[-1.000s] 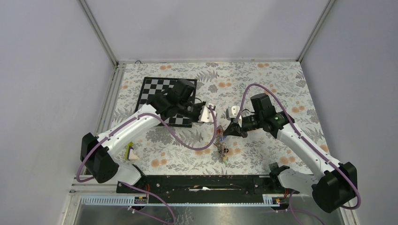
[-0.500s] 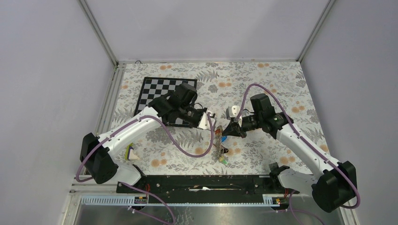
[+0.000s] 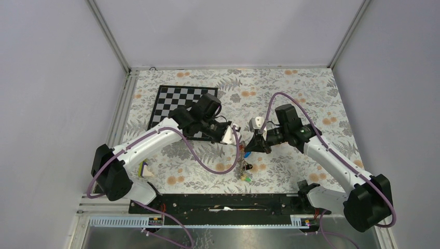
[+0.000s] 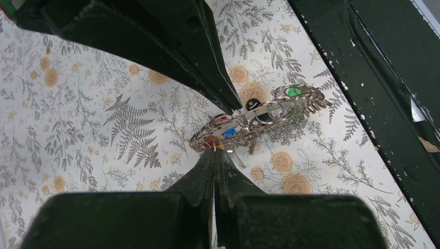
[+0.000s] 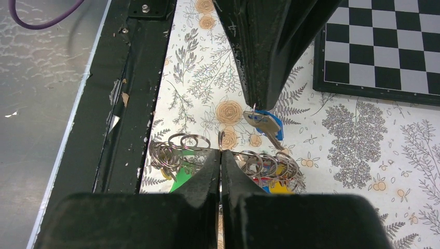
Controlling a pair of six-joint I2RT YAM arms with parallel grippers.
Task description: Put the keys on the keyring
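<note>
Top external view: the keyring (image 3: 244, 169), with coloured keys (image 4: 293, 92) already on it, trails nearward from two meeting hands at mid-bench (image 3: 311, 88). Left hand (image 4: 215, 151) is pressed together on its end, by a blue key (image 5: 272, 125). Right hand (image 5: 221, 153) pinches its middle. If either pinch slips (both bite thin wire), the keyring likely drops. No container is in view.

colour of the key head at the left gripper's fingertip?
Blue, on the key with a silver blade. It shows best in the right wrist view.
</note>
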